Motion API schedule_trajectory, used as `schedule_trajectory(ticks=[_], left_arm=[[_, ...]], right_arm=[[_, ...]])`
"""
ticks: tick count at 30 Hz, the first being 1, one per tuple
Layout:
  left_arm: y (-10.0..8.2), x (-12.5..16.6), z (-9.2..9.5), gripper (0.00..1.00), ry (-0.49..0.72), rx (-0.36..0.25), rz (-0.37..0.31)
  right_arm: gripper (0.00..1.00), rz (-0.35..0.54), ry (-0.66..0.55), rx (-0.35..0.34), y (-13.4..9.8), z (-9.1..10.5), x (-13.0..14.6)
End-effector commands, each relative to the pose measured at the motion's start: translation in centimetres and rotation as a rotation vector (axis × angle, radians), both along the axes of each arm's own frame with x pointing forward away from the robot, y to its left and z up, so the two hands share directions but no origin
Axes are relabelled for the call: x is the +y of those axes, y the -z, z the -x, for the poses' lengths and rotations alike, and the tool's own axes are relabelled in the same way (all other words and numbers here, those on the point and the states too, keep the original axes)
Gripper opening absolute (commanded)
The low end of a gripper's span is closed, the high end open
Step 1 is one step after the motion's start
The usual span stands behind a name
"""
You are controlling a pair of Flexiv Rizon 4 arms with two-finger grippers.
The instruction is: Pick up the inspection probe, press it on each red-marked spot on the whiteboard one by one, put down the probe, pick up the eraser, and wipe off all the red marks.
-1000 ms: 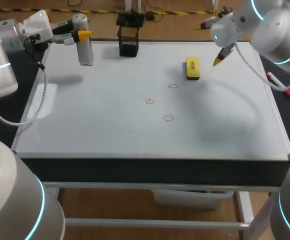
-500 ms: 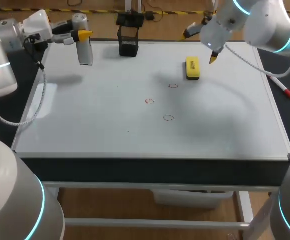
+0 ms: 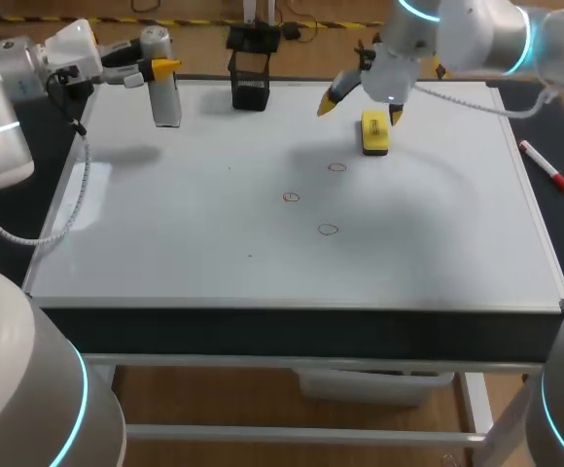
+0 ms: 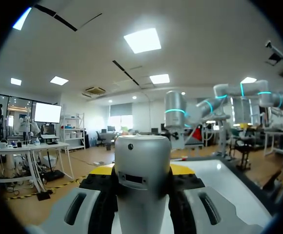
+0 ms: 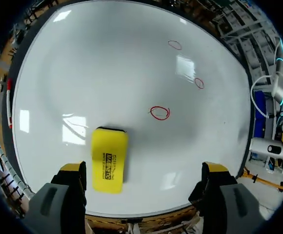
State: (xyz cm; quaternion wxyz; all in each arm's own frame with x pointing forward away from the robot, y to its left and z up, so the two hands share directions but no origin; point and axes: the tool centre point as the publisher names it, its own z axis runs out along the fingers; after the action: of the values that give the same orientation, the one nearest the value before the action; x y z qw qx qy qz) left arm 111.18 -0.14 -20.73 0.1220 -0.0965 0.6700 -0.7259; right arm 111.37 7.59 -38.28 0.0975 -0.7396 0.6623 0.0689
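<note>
Right gripper (image 3: 362, 110), fingers spread wide and holding nothing, hangs over the yellow rectangular eraser (image 3: 374, 132), which lies flat on the far part of the glossy whiteboard (image 3: 214, 253). In the right wrist view the eraser lies between the fingers but off-centre, just beside one yellow fingertip (image 5: 73, 168); its long axis runs square to the closing line, so its long sides face the pads; a small sideways correction seems due before descent. Left gripper (image 3: 156, 68), well apart at the far left corner, clamps the upright silver cylindrical inspection probe (image 3: 165, 92); three red ring marks (image 3: 328, 230) remain unwiped.

Left end effector (image 3: 158, 66) clamped, right end effector (image 3: 361, 110) spread wide
</note>
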Motion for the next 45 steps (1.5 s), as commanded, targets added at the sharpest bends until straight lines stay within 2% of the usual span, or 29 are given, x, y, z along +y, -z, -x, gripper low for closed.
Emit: schedule_trajectory(ticks=[1, 6, 12, 18, 28, 45], left_arm=[[0.0, 0.0, 0.0, 0.0, -0.002, -0.004, 0.002], [0.0, 0.0, 0.0, 0.0, -0.002, -0.004, 0.002], [0.0, 0.0, 0.0, 0.0, -0.002, -0.004, 0.002], [0.0, 0.0, 0.0, 0.0, -0.002, -0.004, 0.002], [0.0, 0.0, 0.0, 0.0, -0.002, -0.004, 0.002], [0.0, 0.0, 0.0, 0.0, -0.002, -0.004, 0.002]], right_arm=[[1.0, 0.282, -0.182, 0.035, -0.3, -0.8, 0.2], [1.0, 0.325, -0.143, 0.045, -0.1, -1.1, -0.5], [1.0, 0.346, -0.008, 0.069, 0.5, -1.0, -1.6], [1.0, 0.316, 0.036, 0.081, 0.8, -0.5, -2.1], [1.0, 0.203, 0.105, 0.11, 2.1, 0.4, -3.6], [1.0, 0.207, 0.128, 0.086, 3.2, 0.6, -4.6]])
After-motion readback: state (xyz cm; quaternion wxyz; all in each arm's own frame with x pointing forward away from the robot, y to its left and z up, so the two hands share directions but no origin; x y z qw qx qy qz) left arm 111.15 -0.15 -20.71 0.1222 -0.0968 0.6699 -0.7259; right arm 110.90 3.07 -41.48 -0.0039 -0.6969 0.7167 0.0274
